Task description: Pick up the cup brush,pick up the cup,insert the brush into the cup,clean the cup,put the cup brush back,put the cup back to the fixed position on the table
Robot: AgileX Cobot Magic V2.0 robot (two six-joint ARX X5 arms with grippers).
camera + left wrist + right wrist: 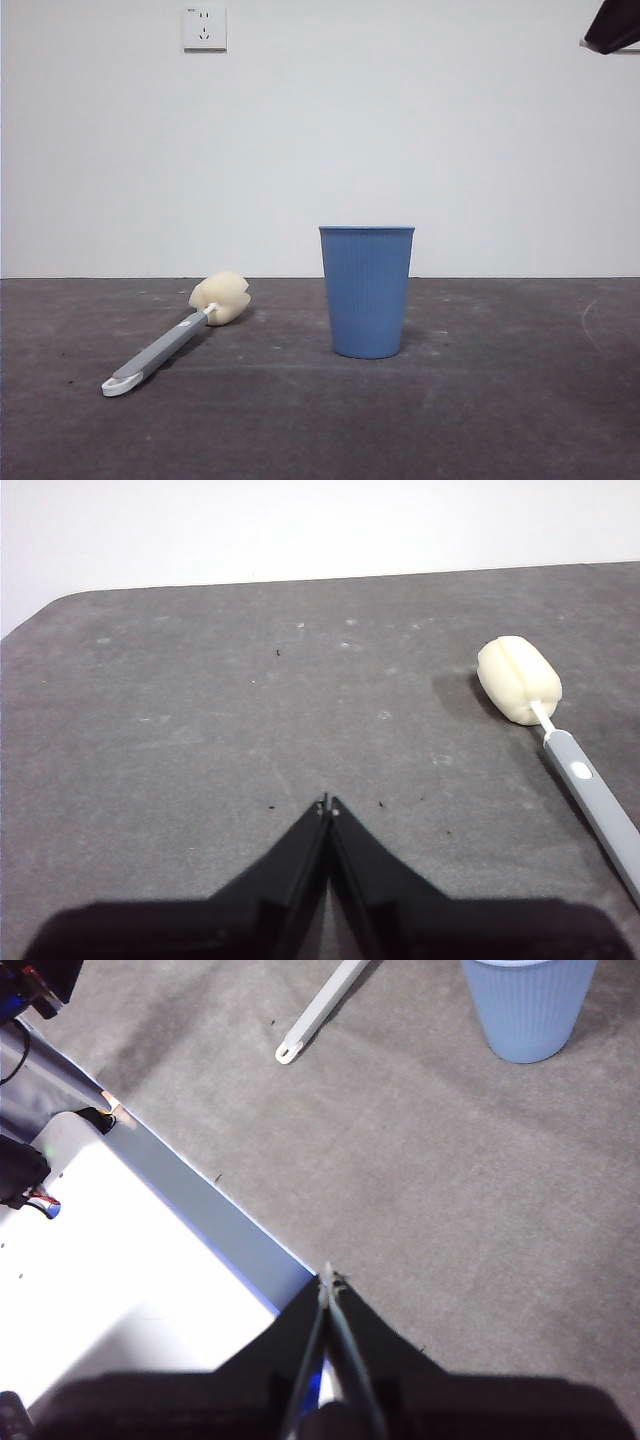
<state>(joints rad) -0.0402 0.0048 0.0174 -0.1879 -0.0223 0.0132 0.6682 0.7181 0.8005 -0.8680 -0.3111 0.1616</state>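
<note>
Front view: the cup point(367, 291) stands upright on the table point(500, 420), the cup brush point(180, 335) lying apart beside it. Left wrist view: the left claw point(328, 805) is pressed together above bare table, near the brush. Right wrist view: the right claw point(328, 1278) is pressed together over the table's edge, well apart from the cup.

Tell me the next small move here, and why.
Probably open the left gripper and ease it toward the cup brush's grey handle. Its jaws are shut above bare table, and the cup brush lies flat, untouched, beside the upright cup. The right gripper is also shut, away from the cup.
</note>
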